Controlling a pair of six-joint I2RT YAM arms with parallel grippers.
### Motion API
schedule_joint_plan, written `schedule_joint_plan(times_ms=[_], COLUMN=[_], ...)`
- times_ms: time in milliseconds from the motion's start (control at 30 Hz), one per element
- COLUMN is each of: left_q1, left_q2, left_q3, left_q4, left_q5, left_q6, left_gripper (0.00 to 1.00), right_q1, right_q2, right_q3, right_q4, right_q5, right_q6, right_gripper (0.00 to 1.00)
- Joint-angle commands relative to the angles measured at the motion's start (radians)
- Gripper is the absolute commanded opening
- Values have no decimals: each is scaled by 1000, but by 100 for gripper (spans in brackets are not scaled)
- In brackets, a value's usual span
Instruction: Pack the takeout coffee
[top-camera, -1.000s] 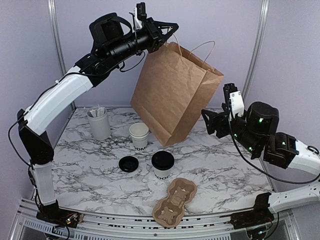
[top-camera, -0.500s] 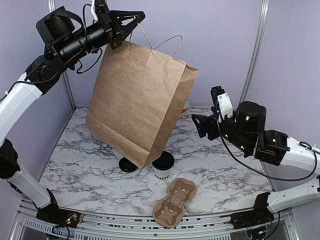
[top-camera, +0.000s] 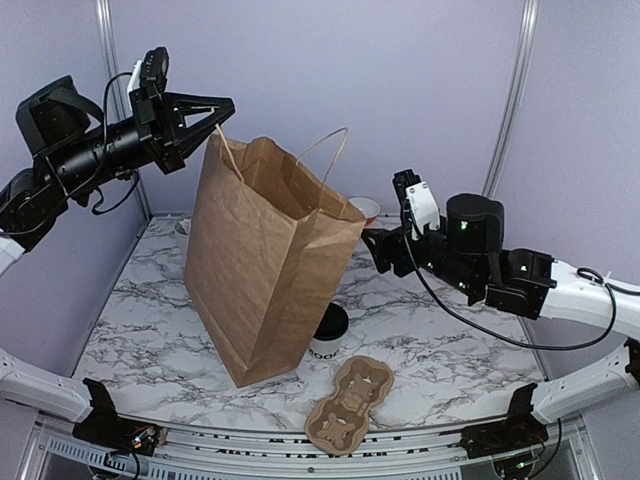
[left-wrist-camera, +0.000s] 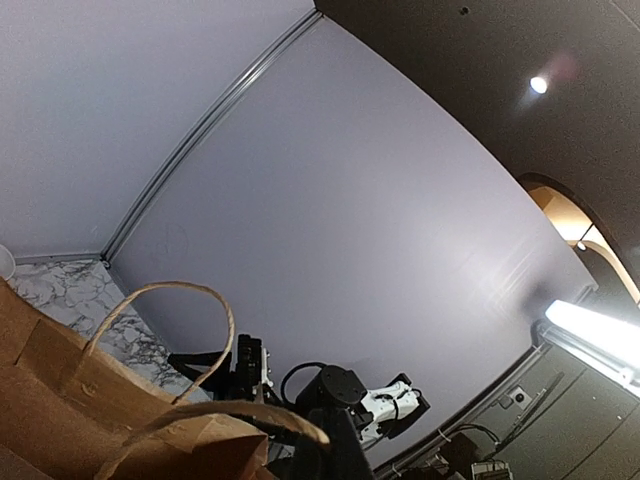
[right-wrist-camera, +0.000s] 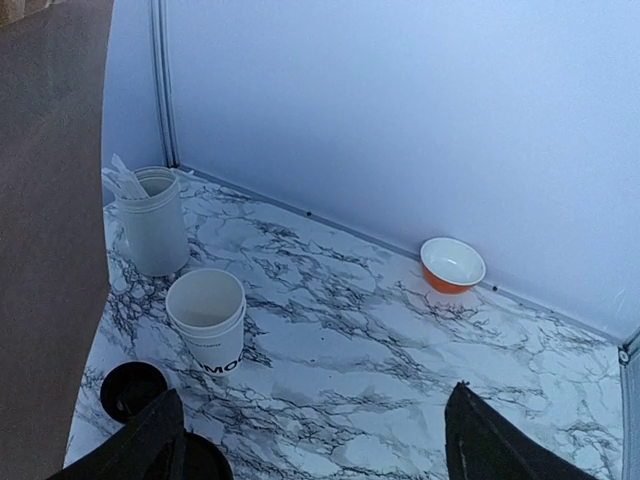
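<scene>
The takeout coffee (top-camera: 330, 322), a white cup with a black lid, stands mid-table, half hidden behind a tall brown paper bag (top-camera: 262, 270). My left gripper (top-camera: 222, 106) is up at the left, shut on one of the bag's twine handles (left-wrist-camera: 240, 418); the bag hangs tilted with its base above the tabletop. In the left wrist view the bag's top edge (left-wrist-camera: 90, 420) fills the lower left. My right gripper (top-camera: 376, 250) hovers open right of the bag, nothing between its fingers (right-wrist-camera: 155, 440). The coffee's lid (right-wrist-camera: 203, 462) shows at the bottom of the right wrist view.
A moulded cardboard cup carrier (top-camera: 350, 402) lies near the front edge. Behind the bag are an open lettered cup (right-wrist-camera: 207, 315), a loose black lid (right-wrist-camera: 128, 388) and a white canister of sticks (right-wrist-camera: 150, 220). An orange bowl (right-wrist-camera: 452, 265) sits by the back wall.
My left arm has swung the bag left and slightly down, where it now hides the canister, open cup and loose lid from above. The right gripper has edged forward and left.
</scene>
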Motion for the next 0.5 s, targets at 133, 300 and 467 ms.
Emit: schedule_joint_plan(times_ms=[133,300,467], left_q1=[-3,13,33], left_q2=[-130,-190,-303], left_q3=[-181,-309,-418], left_q4=[-116,-187,-241], left_q5=[19,2,-39], left_q6=[-6,20,41], left_gripper=[0,0,0], right_q1=[-19,-21,-24], right_q2=[51,66,65], right_q3=[63,61,53], right_q4=[28,28,17], right_q5=[-39,-41,-35], right_q6=[10,18,19], right_gripper=[87,87,87])
